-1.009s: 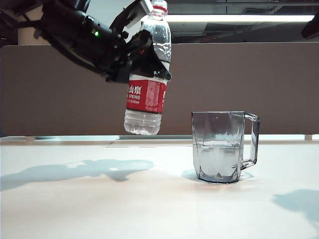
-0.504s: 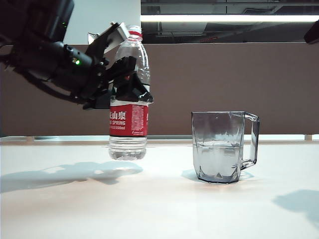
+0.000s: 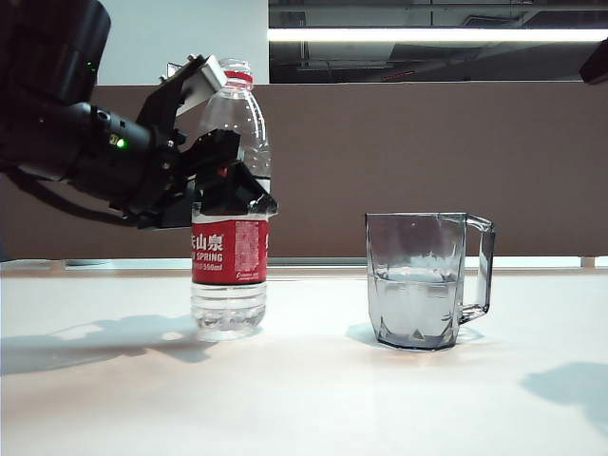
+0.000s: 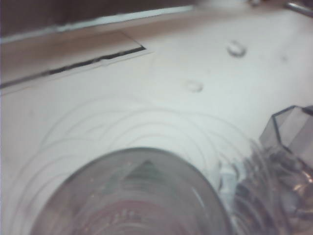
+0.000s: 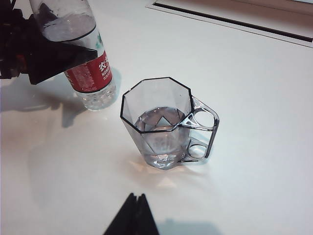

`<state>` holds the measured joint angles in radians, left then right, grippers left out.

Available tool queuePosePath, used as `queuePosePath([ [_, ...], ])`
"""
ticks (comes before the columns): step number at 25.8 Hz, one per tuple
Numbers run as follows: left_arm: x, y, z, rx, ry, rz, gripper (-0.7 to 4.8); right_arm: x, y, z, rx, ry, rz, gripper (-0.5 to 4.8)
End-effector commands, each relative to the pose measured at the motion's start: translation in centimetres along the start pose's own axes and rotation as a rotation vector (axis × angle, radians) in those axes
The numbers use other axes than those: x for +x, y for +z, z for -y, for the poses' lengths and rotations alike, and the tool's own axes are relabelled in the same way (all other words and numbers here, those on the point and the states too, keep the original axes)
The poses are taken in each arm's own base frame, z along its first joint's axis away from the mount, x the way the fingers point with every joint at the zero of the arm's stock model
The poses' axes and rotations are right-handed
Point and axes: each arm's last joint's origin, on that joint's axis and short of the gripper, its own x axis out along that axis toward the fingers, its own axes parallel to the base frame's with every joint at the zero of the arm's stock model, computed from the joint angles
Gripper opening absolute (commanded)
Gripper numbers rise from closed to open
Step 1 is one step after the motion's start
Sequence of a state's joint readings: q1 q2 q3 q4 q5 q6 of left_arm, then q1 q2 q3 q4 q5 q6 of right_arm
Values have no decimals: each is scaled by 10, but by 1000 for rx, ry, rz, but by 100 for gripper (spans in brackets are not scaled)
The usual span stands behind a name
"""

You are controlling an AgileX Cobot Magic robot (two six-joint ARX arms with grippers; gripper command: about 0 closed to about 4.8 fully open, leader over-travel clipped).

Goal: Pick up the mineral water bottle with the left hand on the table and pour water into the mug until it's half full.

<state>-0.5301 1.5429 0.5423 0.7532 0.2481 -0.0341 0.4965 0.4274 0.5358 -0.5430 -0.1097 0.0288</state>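
The left end effector [image 3: 220,142] is clenched on the bottle [image 3: 229,199], both fingers around the body just above the red label. A second ago it held the bottle high and tilted, base well above the bench [image 3: 304,380]; half a second ago the bottle was upright but still clear of the surface. Now it stands upright with its base on the bench, left of the mug [image 3: 427,280] and apart from it. The arm has come down and drawn left with it, and its shadow has shifted left too. The mug has not moved; it holds water to roughly mid-height, handle facing away from the bottle. The left wrist view looks down the bottle [image 4: 132,196], blurred, with the mug's rim [image 4: 288,127] beside it. Of the right end effector [image 5: 132,218] only a dark tip shows near the mug [image 5: 164,122]; it is clenched on nothing.
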Motion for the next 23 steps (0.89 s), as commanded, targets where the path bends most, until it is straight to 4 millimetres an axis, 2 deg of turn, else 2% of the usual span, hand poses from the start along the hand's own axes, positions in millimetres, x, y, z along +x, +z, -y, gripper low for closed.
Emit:
queuePosePath([
  [1,-4,-1,0,38,25,31,296,-1,2,0,-7,5,19,-5],
  [9,-4,-4,0,62,24,4,297,-1,3,0,-7,5,19,-5],
  [12,-4,-4,0,61,23,2,380,-1,3,0,-7,5,20,-5],
  [17,-4,-4,1,61,22,2,386,-1,3,0,-7,5,20,-5],
  [20,-7,-1,1,60,23,-2,479,-1,3,0,-7,5,20,-5],
  [23,-12,2,3,61,26,-20,479,-1,3,0,-7,5,20,-5],
])
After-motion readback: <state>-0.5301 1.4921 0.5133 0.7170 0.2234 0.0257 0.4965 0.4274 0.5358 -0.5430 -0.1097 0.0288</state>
